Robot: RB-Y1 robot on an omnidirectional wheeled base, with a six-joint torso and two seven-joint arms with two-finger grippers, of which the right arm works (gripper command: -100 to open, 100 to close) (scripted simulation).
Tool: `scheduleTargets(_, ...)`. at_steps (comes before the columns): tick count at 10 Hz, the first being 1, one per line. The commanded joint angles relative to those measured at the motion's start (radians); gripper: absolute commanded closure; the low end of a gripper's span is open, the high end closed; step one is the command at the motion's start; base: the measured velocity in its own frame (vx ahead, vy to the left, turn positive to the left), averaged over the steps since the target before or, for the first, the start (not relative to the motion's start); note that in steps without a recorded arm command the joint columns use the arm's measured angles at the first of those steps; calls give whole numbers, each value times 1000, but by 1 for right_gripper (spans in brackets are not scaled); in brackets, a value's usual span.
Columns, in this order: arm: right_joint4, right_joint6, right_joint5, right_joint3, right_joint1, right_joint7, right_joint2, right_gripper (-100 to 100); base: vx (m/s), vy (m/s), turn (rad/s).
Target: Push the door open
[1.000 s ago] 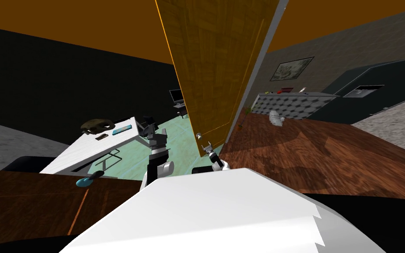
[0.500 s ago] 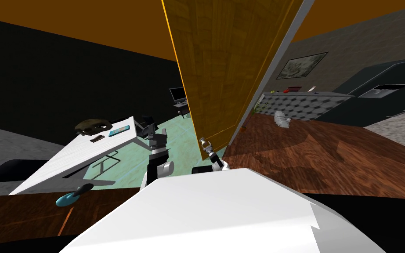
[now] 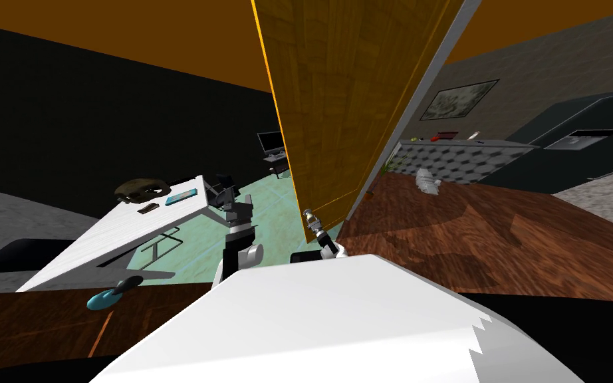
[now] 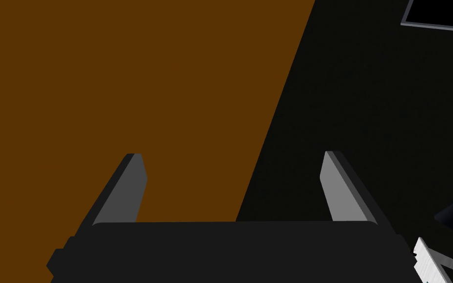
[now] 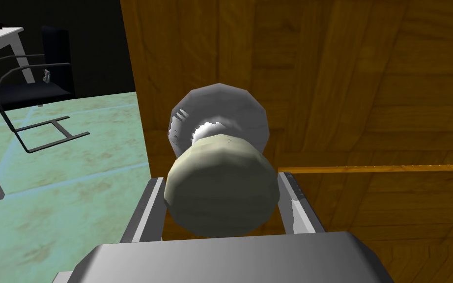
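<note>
**Right gripper clamped on the one door knob**

Nearest, just past my chest, the right gripper (image 5: 220,178) grasps the single door knob (image 5: 220,191). Its two fingers (image 5: 148,209) press the pale round knob, one on each side. Behind the knob sits one grey round rosette (image 5: 219,114), fixed to the door (image 3: 345,100). The door is one tall panel of yellow-brown wood, with the knob low on it near its free edge. It stands ajar, so pale green floor (image 3: 266,199) shows past that edge on my left.

The left gripper (image 4: 233,157) is raised to the left of the door, apart from it, with its two fingers spread wide.

Low on the left, one blue-headed item (image 3: 107,298) lies on a brown wood surface. Beyond it stands one white table (image 3: 99,249). Three things lie on its far end: one dark brownish lump (image 3: 140,189), one flat cyan item (image 3: 183,197) and one small dark item (image 3: 147,209). One dark chair (image 5: 26,91) with a bent tube frame stands on the green floor beside a table leg.

Farther off, one dark monitor (image 3: 270,141) stands at the far end of the green floor. Right of the door, brown wood floor (image 3: 498,226) runs to one counter (image 3: 451,161) with a hexagon-patterned front. One white thing (image 3: 427,179) lies before it, and one framed picture (image 3: 459,100) hangs on the wall above.
</note>
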Motion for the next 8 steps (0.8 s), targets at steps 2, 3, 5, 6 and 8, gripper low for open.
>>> scheduleTargets(2,-2,-4,-2,-4,-2,0,-3,100,-4,-3,0)
scheduleTargets(3,2,0,-6,-14,0,6,-10,100,93,84,-16)
scheduleTargets(5,2,0,-8,-18,0,8,-13,100,128,75,-16)
scheduleTargets(6,3,-1,-15,-33,-1,14,-20,100,152,62,-21)
scheduleTargets(8,5,-2,-27,-59,-3,25,-30,100,202,126,-65)
